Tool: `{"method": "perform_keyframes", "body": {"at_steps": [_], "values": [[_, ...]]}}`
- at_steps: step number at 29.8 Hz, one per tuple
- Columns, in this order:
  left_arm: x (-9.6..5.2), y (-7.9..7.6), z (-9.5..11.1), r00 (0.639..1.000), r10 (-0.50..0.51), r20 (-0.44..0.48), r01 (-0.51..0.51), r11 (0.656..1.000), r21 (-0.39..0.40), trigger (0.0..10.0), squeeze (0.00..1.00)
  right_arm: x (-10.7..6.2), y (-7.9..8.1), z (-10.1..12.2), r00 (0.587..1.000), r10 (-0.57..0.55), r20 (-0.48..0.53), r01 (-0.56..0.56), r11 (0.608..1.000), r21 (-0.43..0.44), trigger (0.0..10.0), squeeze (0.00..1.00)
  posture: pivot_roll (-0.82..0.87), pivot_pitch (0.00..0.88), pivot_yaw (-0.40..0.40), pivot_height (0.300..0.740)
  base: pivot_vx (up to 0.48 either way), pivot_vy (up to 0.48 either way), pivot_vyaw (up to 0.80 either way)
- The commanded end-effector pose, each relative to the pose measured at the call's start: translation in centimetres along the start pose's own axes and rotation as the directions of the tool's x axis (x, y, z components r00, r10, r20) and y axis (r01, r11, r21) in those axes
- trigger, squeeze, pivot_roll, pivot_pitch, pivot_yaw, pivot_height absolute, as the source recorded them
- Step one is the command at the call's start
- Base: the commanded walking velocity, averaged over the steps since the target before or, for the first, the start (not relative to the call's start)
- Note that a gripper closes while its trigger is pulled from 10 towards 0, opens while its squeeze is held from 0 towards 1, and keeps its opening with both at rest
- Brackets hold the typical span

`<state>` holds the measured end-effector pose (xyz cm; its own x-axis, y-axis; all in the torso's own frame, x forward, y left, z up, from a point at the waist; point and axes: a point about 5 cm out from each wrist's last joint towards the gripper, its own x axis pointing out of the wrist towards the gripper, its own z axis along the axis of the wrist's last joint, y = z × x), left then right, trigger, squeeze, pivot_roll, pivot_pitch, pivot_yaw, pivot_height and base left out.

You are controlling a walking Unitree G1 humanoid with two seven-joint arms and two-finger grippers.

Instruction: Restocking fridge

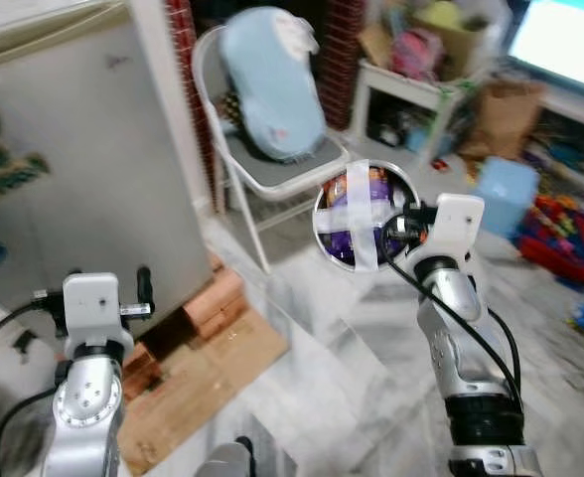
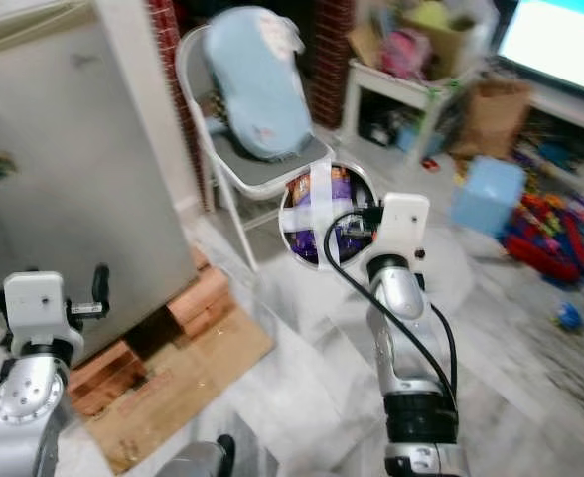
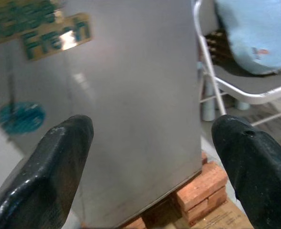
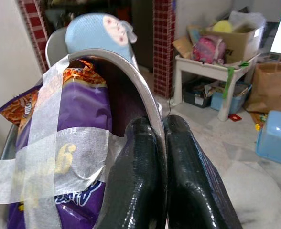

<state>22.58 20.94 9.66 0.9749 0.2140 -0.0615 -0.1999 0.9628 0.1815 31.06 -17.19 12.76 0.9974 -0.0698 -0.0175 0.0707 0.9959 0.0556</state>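
**Taped bowl carried toward the fridge**

The metal bowl [image 1: 366, 214], its purple snack packet [image 4: 69, 157] taped in, hangs right of the fridge [image 1: 73, 169], rim pinched by the right gripper [image 4: 162, 143]. A thin rim grip may slip. The left gripper [image 3: 150, 157] gapes empty before the fridge.

Fridge [image 1: 73, 169] door shut, blocks 10–11 o'clock; left gripper [image 3: 150, 162] spread wide right before it. Bricks [image 1: 213, 303] + board [image 1: 203, 378] jut at its foot. Chair [image 1: 282, 169] w/ blue cushion [image 1: 272, 84] blocks 12. Bowl [image 4: 145, 95], pinched at rim by right gripper [image 4: 165, 143], sits btw. Open floor [image 1: 342, 358] at 1–2; toys [image 1: 560, 234] clutter 3.
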Motion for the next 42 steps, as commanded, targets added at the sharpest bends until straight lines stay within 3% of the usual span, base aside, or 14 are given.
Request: {"method": "perform_keyframes", "body": {"at_steps": [1,8,14,19,25,42], "values": [[0.3,0.4,0.0,1.000,0.006,-0.006,-0.006,1.000,0.005,10.0,0.00,0.3,0.7,0.8,0.999,0.018,0.038,-0.019,1.000,0.010,10.0,0.00,0.08,0.032,-0.046,0.740,0.000,0.000,0.80],[0.5,0.0,0.1,1.000,0.003,-0.013,-0.003,1.000,-0.016,10.0,0.00,0.6,0.9,0.8,0.999,0.040,0.035,-0.041,0.999,0.029,10.0,0.00,0.08,0.033,-0.059,0.740,0.000,0.000,0.46],[0.7,-0.3,-0.3,1.000,-0.014,-0.021,0.013,0.999,-0.036,10.0,0.00,1.2,0.9,1.1,0.998,0.043,0.036,-0.044,0.998,0.040,10.0,0.00,0.09,0.044,-0.076,0.740,0.000,0.480,0.00],[1.4,0.8,-0.1,0.999,0.021,-0.027,-0.022,0.999,-0.048,10.0,0.00,1.3,1.4,1.3,0.997,0.060,0.045,-0.062,0.997,0.040,10.0,0.00,0.09,0.053,-0.080,0.740,0.000,0.480,0.00],[2.0,1.2,0.1,0.999,0.032,-0.020,-0.033,0.998,-0.061,10.0,0.00,1.2,0.8,1.3,0.998,0.055,0.045,-0.056,0.998,0.034,10.0,0.00,0.07,0.065,-0.082,0.740,0.000,0.480,0.00],[1.9,1.1,-0.4,0.999,0.010,-0.035,-0.011,0.998,-0.054,10.0,0.00,1.3,0.4,1.5,0.998,0.041,0.050,-0.043,0.999,0.032,10.0,0.00,0.07,0.072,-0.082,0.740,0.000,0.480,0.00]]}}
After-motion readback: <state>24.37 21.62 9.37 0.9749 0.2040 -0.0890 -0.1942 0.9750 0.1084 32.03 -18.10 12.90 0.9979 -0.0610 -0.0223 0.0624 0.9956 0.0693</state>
